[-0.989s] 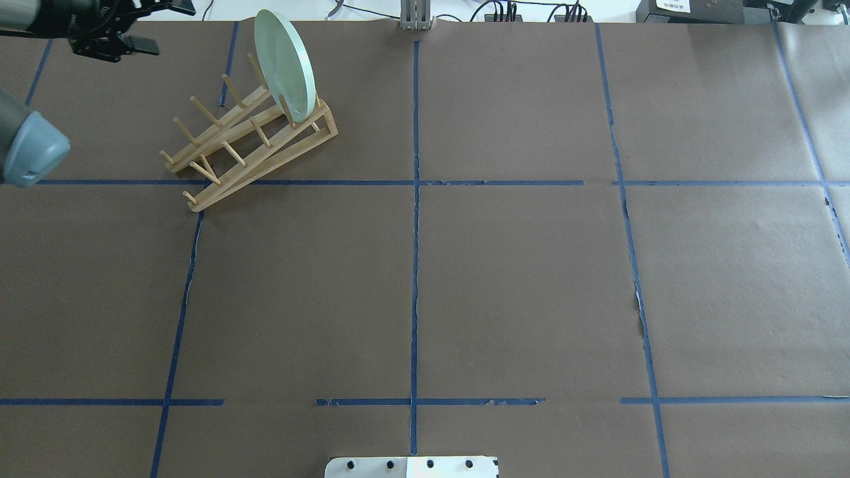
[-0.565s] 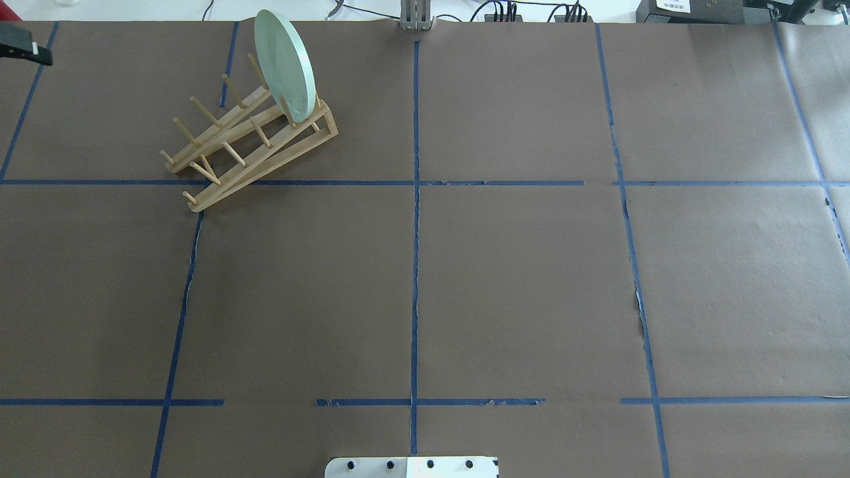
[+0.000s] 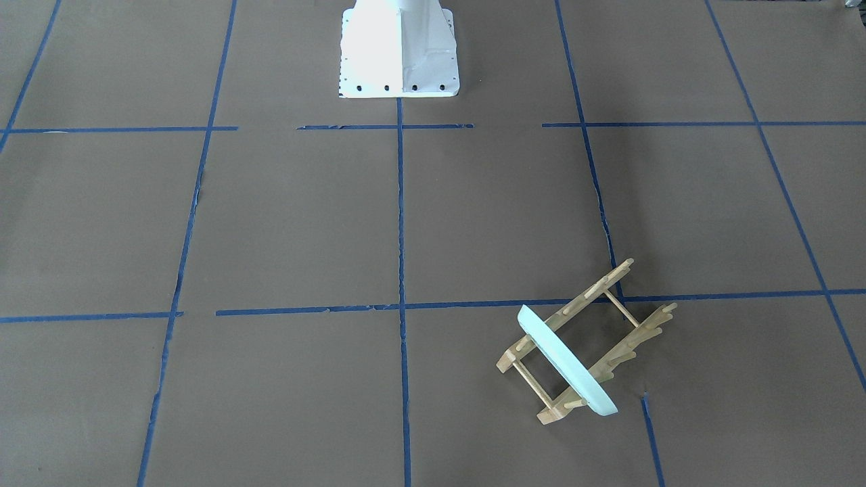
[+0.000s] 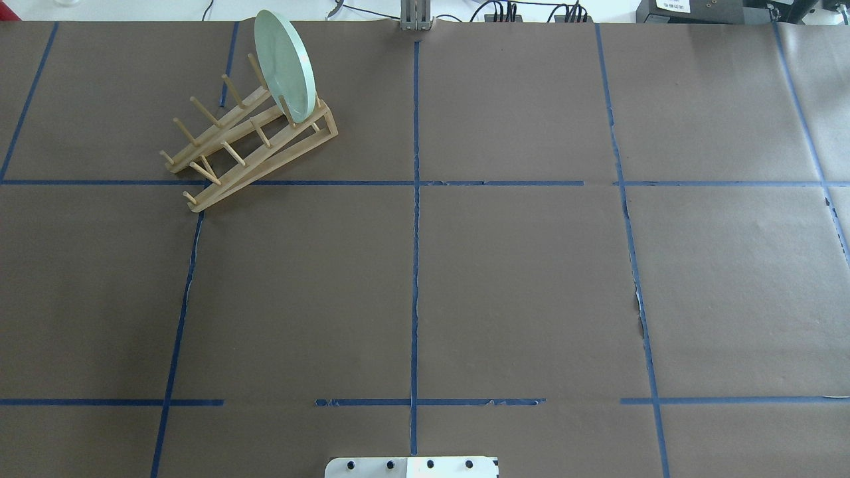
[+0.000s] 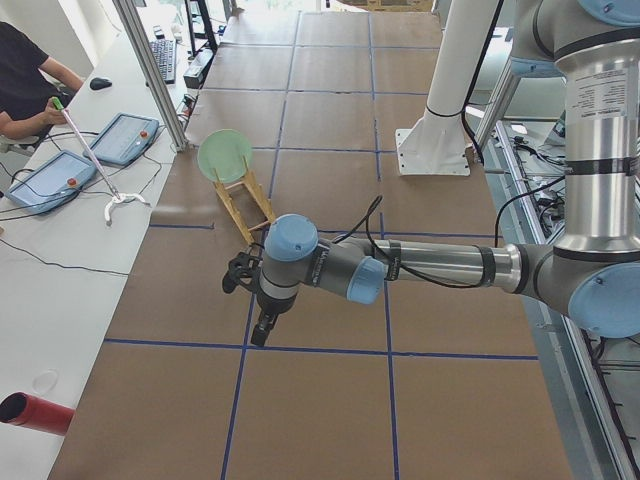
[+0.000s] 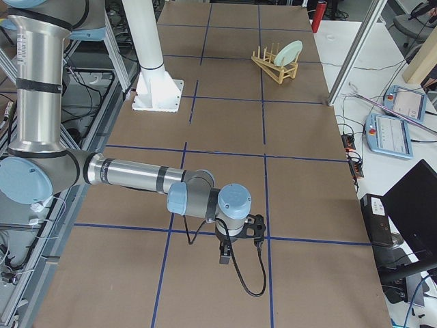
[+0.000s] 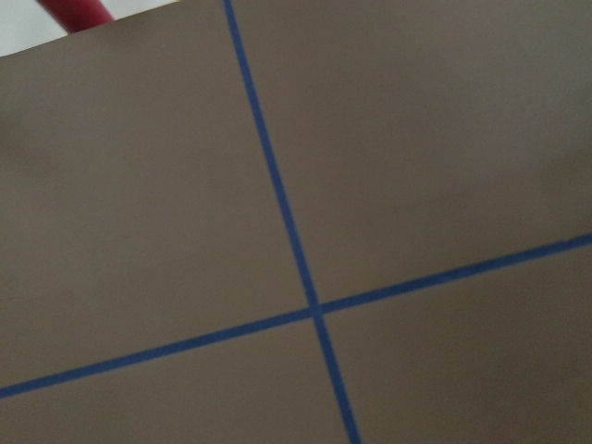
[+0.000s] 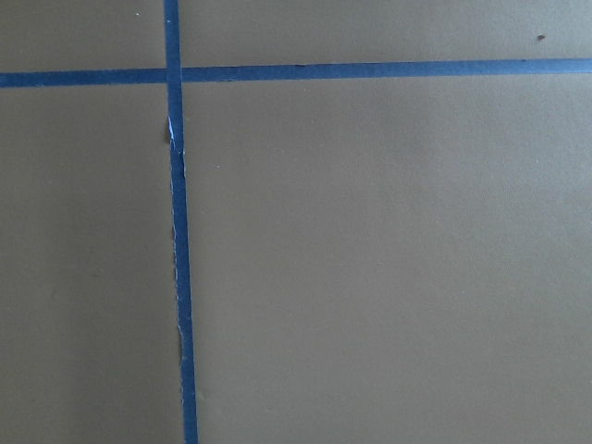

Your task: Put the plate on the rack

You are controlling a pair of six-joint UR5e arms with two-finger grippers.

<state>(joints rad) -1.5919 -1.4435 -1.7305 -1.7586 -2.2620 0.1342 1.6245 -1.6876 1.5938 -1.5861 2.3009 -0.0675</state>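
Surface: brown table (image 4: 505,279), blue tape grid (image 4: 415,265).
Dishware: plate (image 4: 284,63) upright in rack (image 4: 246,143), far left.
Arms: left gripper (image 5: 241,274), right gripper (image 6: 255,229); finger spread cannot be told.

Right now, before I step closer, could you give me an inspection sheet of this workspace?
Surface: table covered in brown paper with blue tape lines.
Job's things: plate stands on edge between the pegs at one end of the rack; nothing holds it.
Clutter: nothing seen.
Grippers: left gripper and right gripper hang over bare paper, away from the rack; fingers open or shut, cannot tell.
Cables: a black cable loops from the right wrist; other cables at the table's far edge.
Surroundings: a person at a side desk with two tablets; a red tube.
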